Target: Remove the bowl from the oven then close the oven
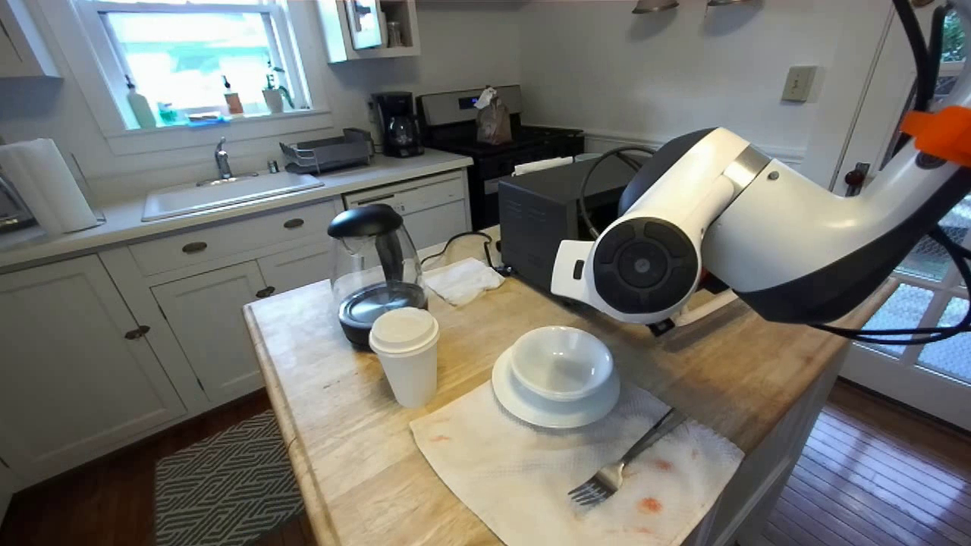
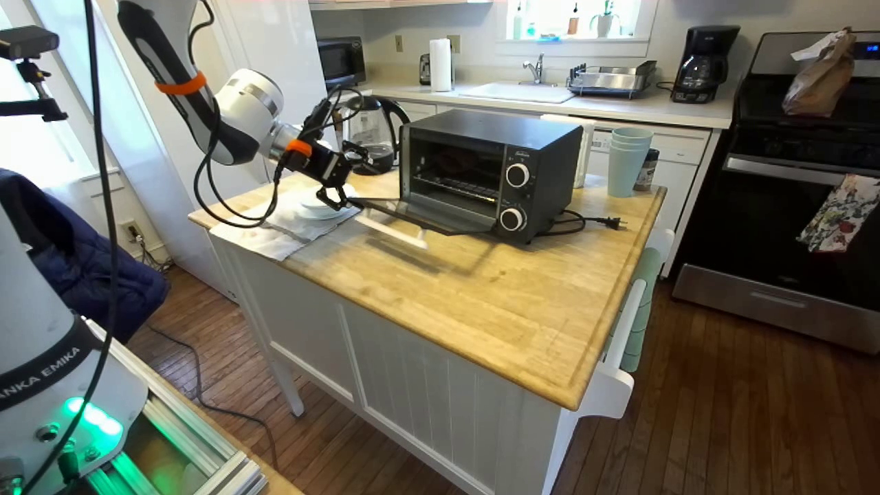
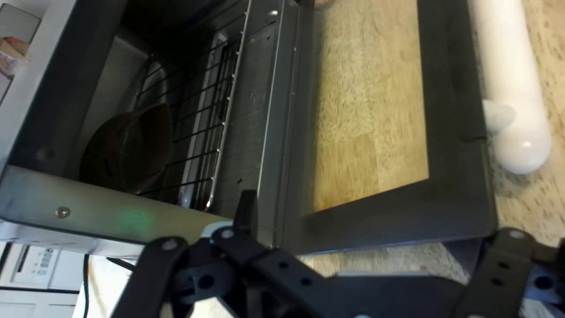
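The white bowl (image 1: 563, 362) sits on a small white plate (image 1: 557, 417) on the table, partly behind my gripper in an exterior view (image 2: 309, 198). The black oven (image 2: 481, 137) stands with its glass door (image 2: 440, 216) dropped down; the white handle bar (image 2: 392, 229) is at the door's outer edge. In the wrist view the oven's cavity and rack (image 3: 201, 119) show, with a dark brown rounded shape (image 3: 128, 148) inside that I cannot identify. My gripper (image 2: 349, 179) is open with fingers wide apart beside the door's side edge. No object shows between them. My arm hides it in an exterior view.
A lidded white cup (image 1: 407, 364) and a glass kettle (image 1: 379, 280) stand near the plate. A fork (image 1: 622, 462) lies on a paper towel (image 1: 470, 447). Stacked green cups (image 2: 629, 161), a spice jar (image 2: 647, 170) and a loose plug (image 2: 610, 223) are by the oven.
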